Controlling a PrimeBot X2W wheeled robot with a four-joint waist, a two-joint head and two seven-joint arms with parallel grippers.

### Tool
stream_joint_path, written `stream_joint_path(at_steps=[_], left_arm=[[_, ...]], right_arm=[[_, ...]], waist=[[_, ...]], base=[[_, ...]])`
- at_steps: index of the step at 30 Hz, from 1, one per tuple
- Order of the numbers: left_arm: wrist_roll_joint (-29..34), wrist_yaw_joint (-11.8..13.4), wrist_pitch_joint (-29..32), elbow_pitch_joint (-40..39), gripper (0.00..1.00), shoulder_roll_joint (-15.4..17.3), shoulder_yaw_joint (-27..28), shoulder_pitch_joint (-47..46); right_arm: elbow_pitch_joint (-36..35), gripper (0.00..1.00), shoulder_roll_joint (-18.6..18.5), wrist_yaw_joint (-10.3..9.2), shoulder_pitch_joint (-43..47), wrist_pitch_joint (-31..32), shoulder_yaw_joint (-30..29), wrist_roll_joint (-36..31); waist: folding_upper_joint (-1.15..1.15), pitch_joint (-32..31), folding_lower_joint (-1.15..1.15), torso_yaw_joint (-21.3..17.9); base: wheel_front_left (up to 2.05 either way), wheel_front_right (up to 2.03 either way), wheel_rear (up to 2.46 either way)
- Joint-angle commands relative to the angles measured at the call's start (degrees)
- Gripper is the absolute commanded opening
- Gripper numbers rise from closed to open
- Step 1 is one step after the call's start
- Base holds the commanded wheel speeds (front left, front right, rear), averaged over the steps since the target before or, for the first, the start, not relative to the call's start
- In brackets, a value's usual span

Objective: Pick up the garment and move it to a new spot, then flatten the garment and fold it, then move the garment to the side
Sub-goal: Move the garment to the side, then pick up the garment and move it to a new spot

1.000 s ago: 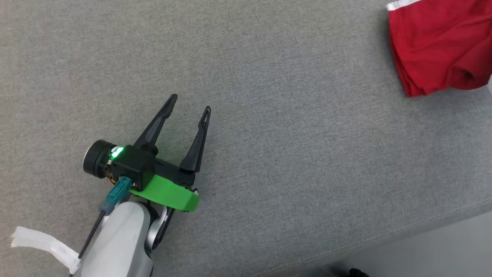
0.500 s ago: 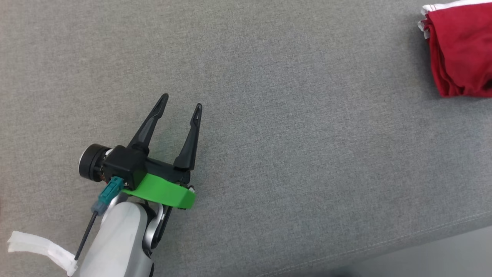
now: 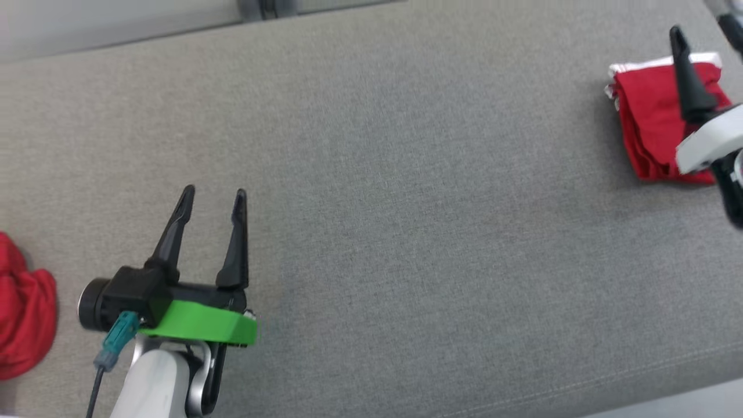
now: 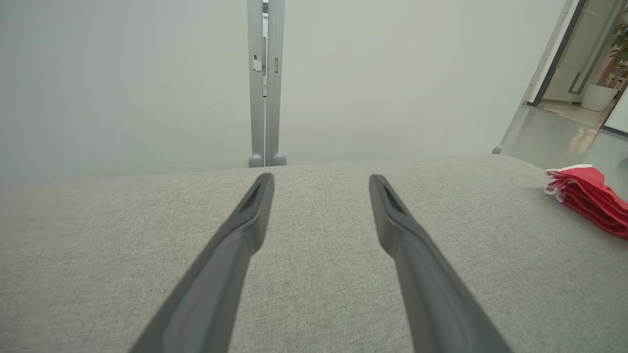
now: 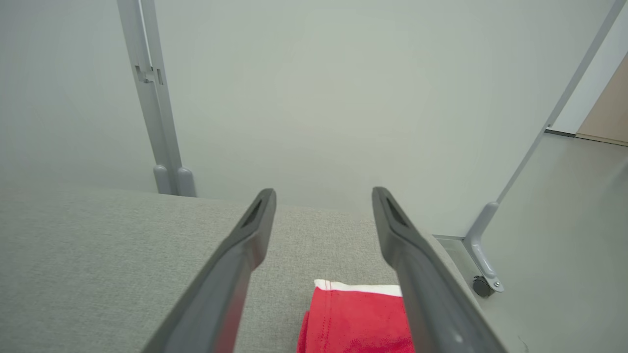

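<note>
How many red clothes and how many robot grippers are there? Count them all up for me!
Red garments: 2, the folded red garment on the right and the crumpled red garment at the left edge
Grippers: 2, the left gripper and the right gripper, both open
Total: 4

Open grey surface (image 3: 406,232), garment (image 3: 644,128) right, red cloth (image 3: 23,313) left

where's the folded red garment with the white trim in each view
Head view: the folded red garment is at the far right, upper part, partly behind a dark finger.
Left wrist view: the garment lies at the right edge.
Right wrist view: the garment is at bottom centre, between the fingers.
Shared landmark: its white trim.
</note>
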Motion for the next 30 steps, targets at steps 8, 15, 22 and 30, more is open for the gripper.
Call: stream_joint_path(at_steps=[8,15,22,30], left_arm=[[-0.45,1.03,-0.18,-0.63,1.00,-0.89,3.67,6.91],[-0.22,1.39,-0.18,2.54,1.00,-1.49,4.01,9.88],[-0.39,0.57,-0.18,5.86,1.00,-2.28,5.42,9.76],[0.30,-0.85,-0.18,9.70,1.00,-2.81,6.90,6.79]], right_arm=[[-11.34,1.00,6.97,-0.02,19.49,-0.15,-8.46,-4.85],[-18.69,1.00,12.54,-0.01,31.69,-0.15,-14.06,-8.51],[-20.40,1.00,16.05,-0.01,37.74,-0.15,-16.83,-8.35],[-19.72,1.00,17.12,0.00,38.72,-0.15,-17.10,-9.28]], waist=[[0.00,-14.19,0.00,4.28],[0.00,-17.11,0.00,5.99],[0.00,-17.87,0.00,7.00],[0.00,-17.61,0.00,7.45]], base=[[0.00,0.00,0.00],[0.00,0.00,0.00],[0.00,0.00,0.00],[0.00,0.00,0.00]])
